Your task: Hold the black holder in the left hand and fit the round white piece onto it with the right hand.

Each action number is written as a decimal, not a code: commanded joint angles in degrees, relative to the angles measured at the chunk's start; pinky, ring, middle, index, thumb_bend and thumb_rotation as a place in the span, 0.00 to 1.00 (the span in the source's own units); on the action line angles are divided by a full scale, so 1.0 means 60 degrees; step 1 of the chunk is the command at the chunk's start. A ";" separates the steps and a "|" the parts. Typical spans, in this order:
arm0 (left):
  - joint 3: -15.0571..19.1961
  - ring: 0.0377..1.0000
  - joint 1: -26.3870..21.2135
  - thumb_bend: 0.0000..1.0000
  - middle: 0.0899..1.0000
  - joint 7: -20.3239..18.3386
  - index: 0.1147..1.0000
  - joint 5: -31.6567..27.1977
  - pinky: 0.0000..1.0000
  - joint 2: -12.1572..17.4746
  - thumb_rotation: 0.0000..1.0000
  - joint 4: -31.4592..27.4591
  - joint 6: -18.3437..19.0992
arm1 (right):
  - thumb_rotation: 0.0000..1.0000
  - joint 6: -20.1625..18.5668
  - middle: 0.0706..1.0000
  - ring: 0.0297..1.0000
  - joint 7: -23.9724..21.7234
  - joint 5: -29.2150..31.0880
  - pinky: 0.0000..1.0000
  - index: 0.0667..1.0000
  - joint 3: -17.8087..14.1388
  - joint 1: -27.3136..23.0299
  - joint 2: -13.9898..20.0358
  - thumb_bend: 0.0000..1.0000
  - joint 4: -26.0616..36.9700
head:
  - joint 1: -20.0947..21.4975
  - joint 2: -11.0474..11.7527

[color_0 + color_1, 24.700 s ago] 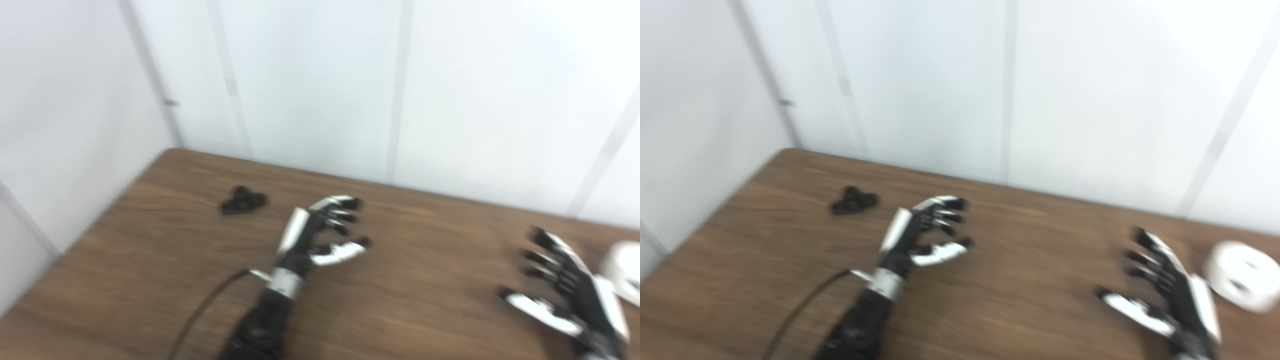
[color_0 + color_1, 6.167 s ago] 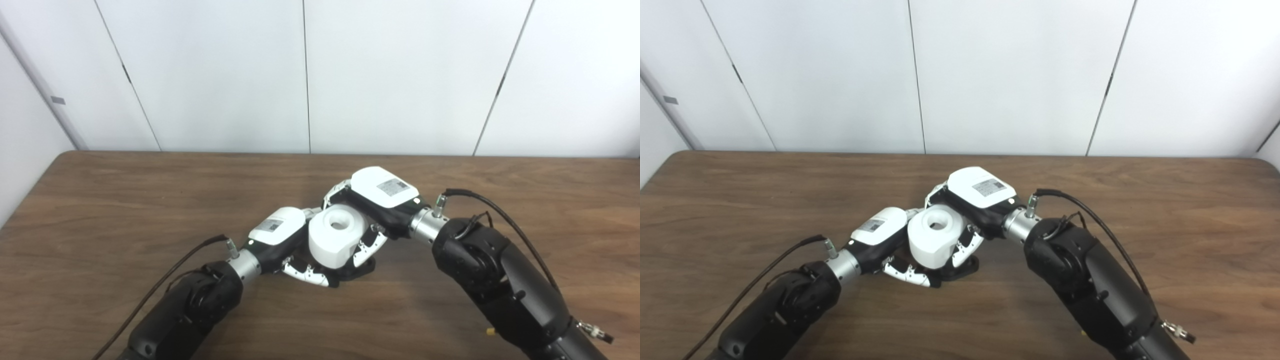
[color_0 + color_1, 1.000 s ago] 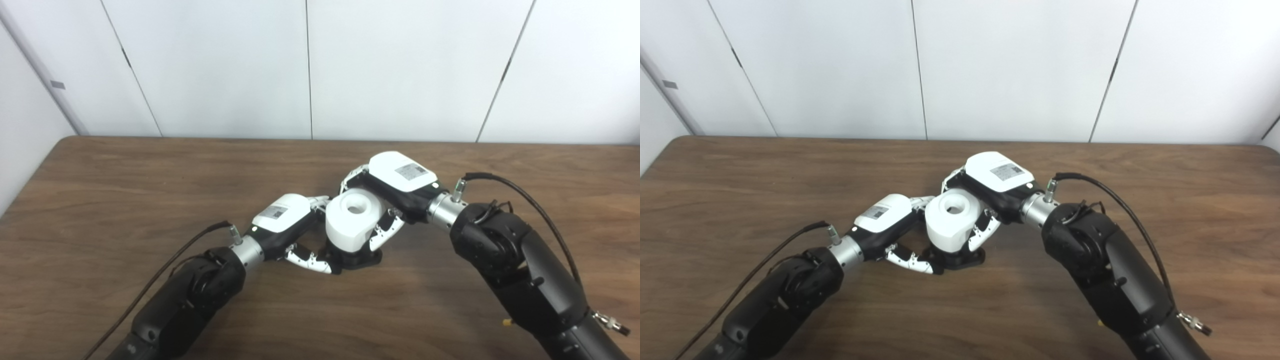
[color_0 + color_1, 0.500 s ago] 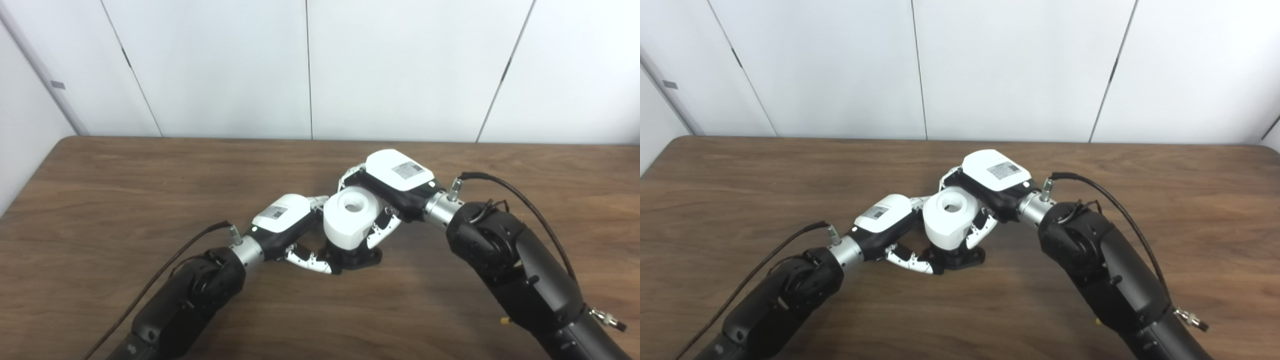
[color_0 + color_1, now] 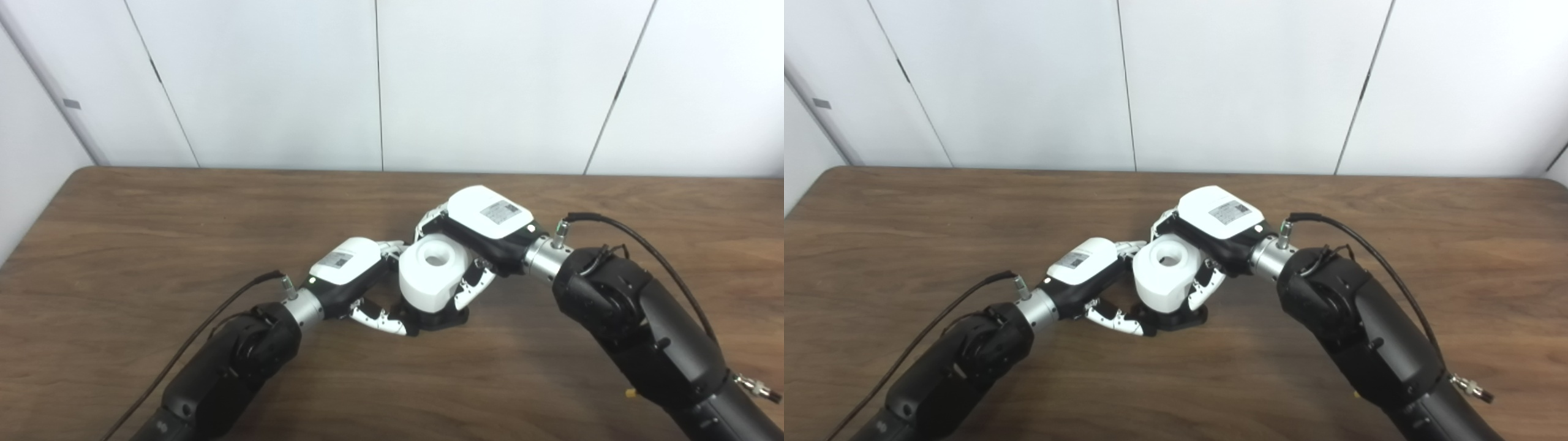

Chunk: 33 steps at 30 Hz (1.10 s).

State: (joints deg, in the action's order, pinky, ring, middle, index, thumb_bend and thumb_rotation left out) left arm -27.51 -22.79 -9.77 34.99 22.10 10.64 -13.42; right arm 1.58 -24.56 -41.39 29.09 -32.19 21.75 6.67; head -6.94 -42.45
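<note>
Round white piece (image 5: 433,275) sits at the centre of the frame, directly on top of the black holder (image 5: 442,318), its bore facing up and its axis close to upright. From the upper right, the right hand (image 5: 474,236) has its fingers closed around the piece's far side and its thumb on the near side. From the lower left, the left hand (image 5: 358,282) is curled against the holder at the piece's base; how firmly it grips is hidden. Both rest low over the wooden table (image 5: 153,245). Seating, I judge, means pressing straight down.
</note>
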 commanded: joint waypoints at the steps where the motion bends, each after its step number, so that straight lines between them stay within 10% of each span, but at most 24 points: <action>1: -0.0174 0.93 0.0092 0.52 0.88 -0.0578 0.42 0.0169 0.91 0.0028 0.06 0.0165 0.0128 | 0.15 0.0175 0.68 0.73 -0.0738 -0.0151 0.78 0.44 0.0246 0.0250 0.0403 0.53 -0.0083 | -0.0005 -0.0006; 33: -0.0061 0.92 0.0217 0.52 0.88 -0.0609 0.42 0.0144 0.90 -0.0064 0.06 0.0023 0.0177 | 0.15 -0.0093 0.67 0.74 -0.1257 0.0336 0.75 0.44 0.0036 0.0179 0.0530 0.53 0.0245 | 0.0006 -0.0120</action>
State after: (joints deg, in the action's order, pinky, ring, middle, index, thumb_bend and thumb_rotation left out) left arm -26.82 -22.62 -10.76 34.80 21.88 10.49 -13.33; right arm 1.24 -28.66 -38.41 28.45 -31.74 23.52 9.03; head -6.86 -43.15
